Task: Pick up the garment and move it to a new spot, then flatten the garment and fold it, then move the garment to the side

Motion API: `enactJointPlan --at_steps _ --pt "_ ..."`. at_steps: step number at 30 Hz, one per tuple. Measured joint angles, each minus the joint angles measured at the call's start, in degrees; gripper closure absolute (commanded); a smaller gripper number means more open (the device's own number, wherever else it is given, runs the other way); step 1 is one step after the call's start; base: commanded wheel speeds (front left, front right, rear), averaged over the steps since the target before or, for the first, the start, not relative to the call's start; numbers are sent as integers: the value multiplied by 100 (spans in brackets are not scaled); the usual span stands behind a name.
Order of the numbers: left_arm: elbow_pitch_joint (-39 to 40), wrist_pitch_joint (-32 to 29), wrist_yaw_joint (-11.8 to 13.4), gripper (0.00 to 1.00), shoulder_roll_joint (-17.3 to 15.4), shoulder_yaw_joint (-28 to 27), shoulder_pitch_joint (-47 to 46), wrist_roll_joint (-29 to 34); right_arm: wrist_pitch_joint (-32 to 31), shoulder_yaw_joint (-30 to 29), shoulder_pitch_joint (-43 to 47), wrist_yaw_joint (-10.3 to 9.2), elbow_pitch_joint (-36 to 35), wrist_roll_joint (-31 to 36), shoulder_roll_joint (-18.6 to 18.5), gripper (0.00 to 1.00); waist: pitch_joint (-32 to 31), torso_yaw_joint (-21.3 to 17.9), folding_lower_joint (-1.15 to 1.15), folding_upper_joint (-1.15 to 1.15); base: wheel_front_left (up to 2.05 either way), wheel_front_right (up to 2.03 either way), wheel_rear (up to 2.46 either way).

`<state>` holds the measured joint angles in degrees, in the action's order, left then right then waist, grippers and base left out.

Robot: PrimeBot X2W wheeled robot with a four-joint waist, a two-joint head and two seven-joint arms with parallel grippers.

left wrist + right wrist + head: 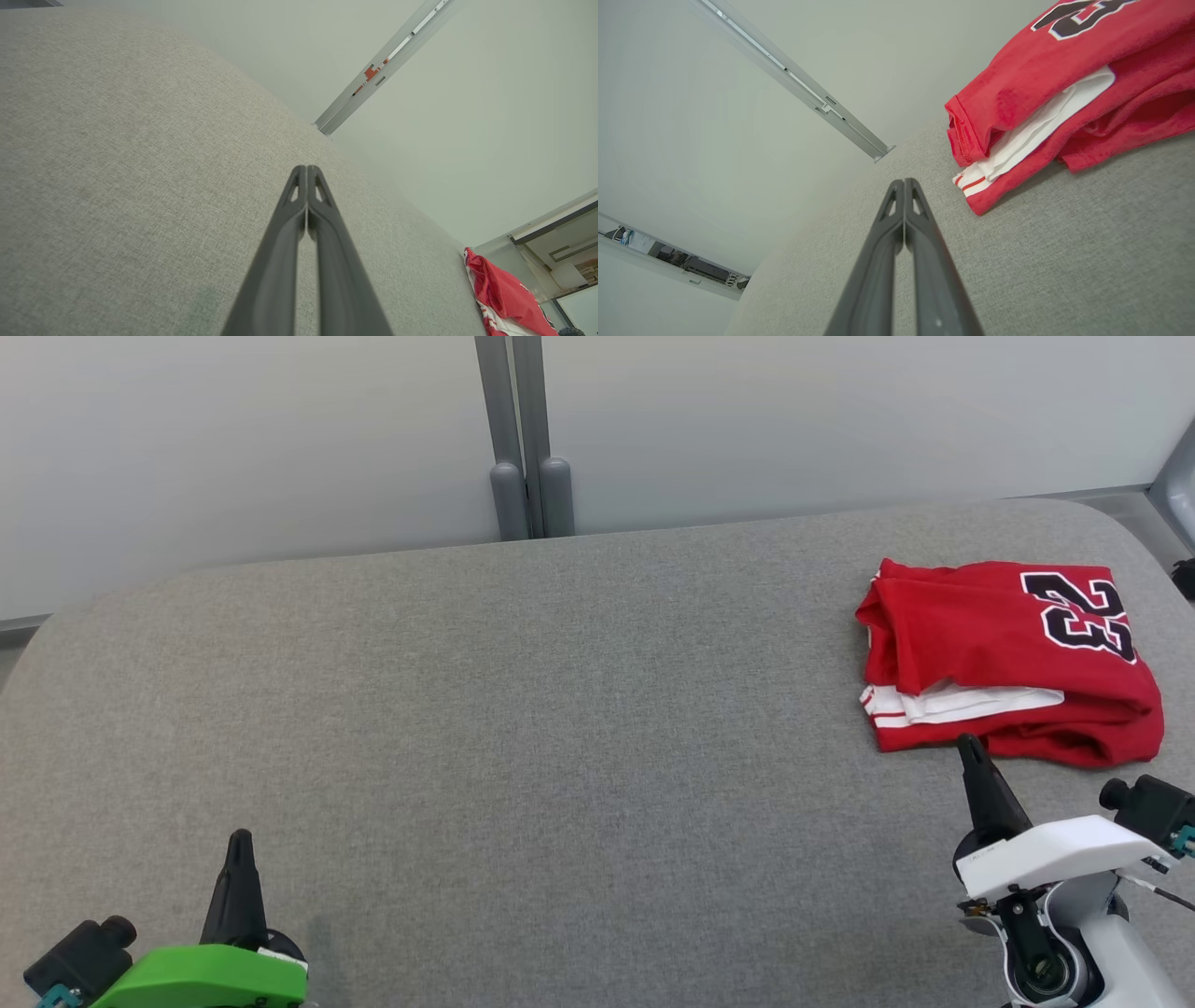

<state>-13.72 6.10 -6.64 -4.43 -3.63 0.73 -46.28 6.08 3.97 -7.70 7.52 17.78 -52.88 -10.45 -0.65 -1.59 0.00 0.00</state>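
The garment (1008, 658), a red jersey with white trim and a black number, lies folded in a compact stack at the far right of the grey padded surface (560, 728). It also shows as the red garment (1069, 88) and at the garment's edge (504, 298). My right gripper (971, 744) is shut and empty, its tip just in front of the stack's near edge, apart from it; its own view has the right gripper (904, 180) with fingers pressed together. My left gripper (240, 837) rests shut and empty at the lower left; the left gripper (306, 167) points across bare fabric.
A pale wall with a grey vertical frame post (523, 439) runs behind the surface. The surface's rounded back edge and corners curve away at left and right. Wide bare grey fabric stretches between the two grippers.
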Motion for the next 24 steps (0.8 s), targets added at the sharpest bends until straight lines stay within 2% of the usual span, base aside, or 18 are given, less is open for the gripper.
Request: enactJointPlan --at_steps 24 --pt "-10 -446 -40 100 45 -100 -227 -1570 -450 -371 35 -1 -129 -1372 260 100 22 43 0 0 0 0 0"
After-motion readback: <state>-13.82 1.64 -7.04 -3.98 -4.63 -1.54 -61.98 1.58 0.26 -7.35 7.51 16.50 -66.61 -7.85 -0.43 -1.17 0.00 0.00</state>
